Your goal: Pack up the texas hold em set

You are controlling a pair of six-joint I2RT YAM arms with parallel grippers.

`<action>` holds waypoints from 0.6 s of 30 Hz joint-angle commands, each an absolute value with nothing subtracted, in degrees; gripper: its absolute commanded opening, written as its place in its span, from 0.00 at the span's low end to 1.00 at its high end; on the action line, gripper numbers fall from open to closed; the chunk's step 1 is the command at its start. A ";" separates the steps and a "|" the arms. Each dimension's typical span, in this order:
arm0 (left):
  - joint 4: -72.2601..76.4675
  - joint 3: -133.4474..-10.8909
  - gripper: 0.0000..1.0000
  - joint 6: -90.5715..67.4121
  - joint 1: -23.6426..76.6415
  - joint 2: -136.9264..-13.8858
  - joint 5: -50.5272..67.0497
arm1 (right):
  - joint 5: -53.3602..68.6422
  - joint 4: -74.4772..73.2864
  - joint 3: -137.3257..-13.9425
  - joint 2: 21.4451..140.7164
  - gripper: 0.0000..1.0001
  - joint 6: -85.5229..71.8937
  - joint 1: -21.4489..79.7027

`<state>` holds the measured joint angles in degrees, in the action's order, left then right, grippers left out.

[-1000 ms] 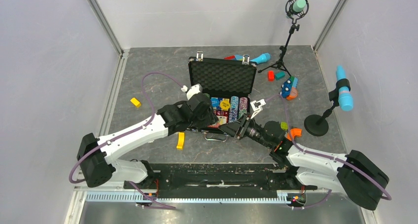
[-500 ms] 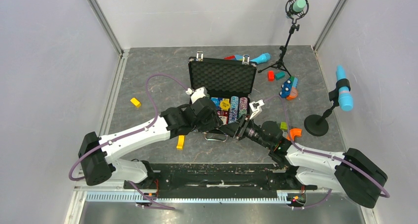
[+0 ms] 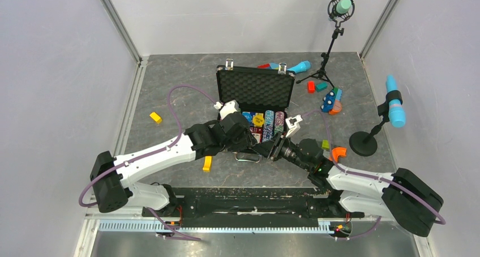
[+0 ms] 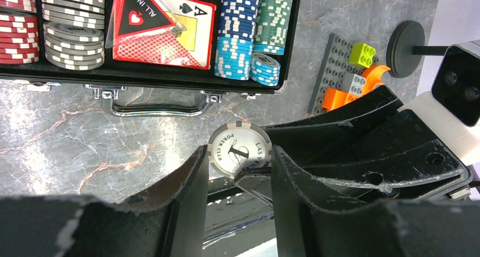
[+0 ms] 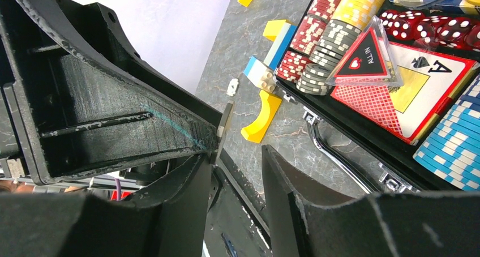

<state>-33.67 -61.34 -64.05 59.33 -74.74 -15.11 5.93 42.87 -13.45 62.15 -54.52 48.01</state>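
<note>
Left wrist view shows the left end effector pinching a grey poker chip by its rim, just off the near wall of the open briefcase at the middle of the worktop, with the right end effector part-open alongside, seemingly a handover that next needs its fingers to close.

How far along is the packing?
Done: multicoloured chip rows, card deck and red dice sit in the open black ribbed briefcase. In hand: left pincer grips a grey-and-white poker chip, right pincer open beside it. Left: stow that chip, close the foam-lined lid.
</note>
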 commanded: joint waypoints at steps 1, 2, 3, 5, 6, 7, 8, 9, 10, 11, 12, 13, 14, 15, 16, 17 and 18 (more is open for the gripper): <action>-32.17 -61.96 0.45 -66.68 60.37 -73.34 -15.90 | 3.47 45.96 -15.20 62.68 0.40 -55.06 48.08; -32.17 -61.88 0.45 -66.63 60.32 -73.26 -15.91 | 3.51 46.18 -15.18 62.75 0.39 -55.05 48.07; -32.15 -61.88 0.45 -66.68 60.35 -73.19 -15.97 | 3.50 46.35 -15.18 62.75 0.39 -54.98 48.09; -32.16 -61.79 0.45 -66.63 60.33 -73.06 -15.86 | 3.31 46.76 -14.98 62.82 0.38 -55.03 48.11; -32.08 -61.70 0.45 -66.56 60.35 -73.10 -15.74 | 3.34 46.97 -14.91 62.79 0.38 -54.98 48.12; -31.96 -61.62 0.45 -66.60 60.30 -73.04 -15.63 | 3.27 47.23 -14.88 62.84 0.36 -54.93 48.06; -31.70 -61.46 0.45 -66.50 60.35 -73.10 -15.35 | 3.39 47.51 -14.83 62.84 0.35 -54.85 48.10; -31.49 -61.31 0.45 -66.45 60.37 -72.99 -15.15 | 3.43 47.87 -14.82 62.84 0.35 -54.76 48.09; -31.35 -61.18 0.45 -66.50 60.42 -72.98 -15.04 | 3.44 48.06 -14.71 62.89 0.33 -54.68 48.08; -31.23 -61.02 0.45 -66.50 60.41 -72.89 -14.95 | 3.46 48.24 -14.68 62.84 0.33 -54.62 48.08; -31.20 -60.95 0.45 -66.52 60.40 -72.86 -14.94 | 3.41 48.48 -14.67 62.84 0.32 -54.43 48.09; -31.20 -60.91 0.45 -66.55 60.40 -72.78 -14.88 | 3.38 48.74 -14.60 62.86 0.30 -54.34 48.08; -31.20 -60.82 0.45 -66.57 60.39 -72.69 -14.93 | 3.44 48.86 -14.67 62.96 0.29 -54.25 48.08; -31.12 -60.74 0.45 -66.60 60.40 -72.62 -14.94 | 3.46 49.05 -14.59 62.93 0.29 -54.28 48.07; -31.11 -60.67 0.45 -66.70 60.39 -72.61 -14.99 | 3.50 49.13 -14.67 63.00 0.27 -54.16 48.08; -30.96 -60.57 0.45 -66.68 60.45 -72.53 -14.94 | 3.47 49.29 -14.63 63.03 0.26 -54.06 48.06; -30.94 -60.47 0.45 -66.68 60.50 -72.53 -14.94 | 3.51 49.37 -14.66 63.12 0.25 -54.02 48.08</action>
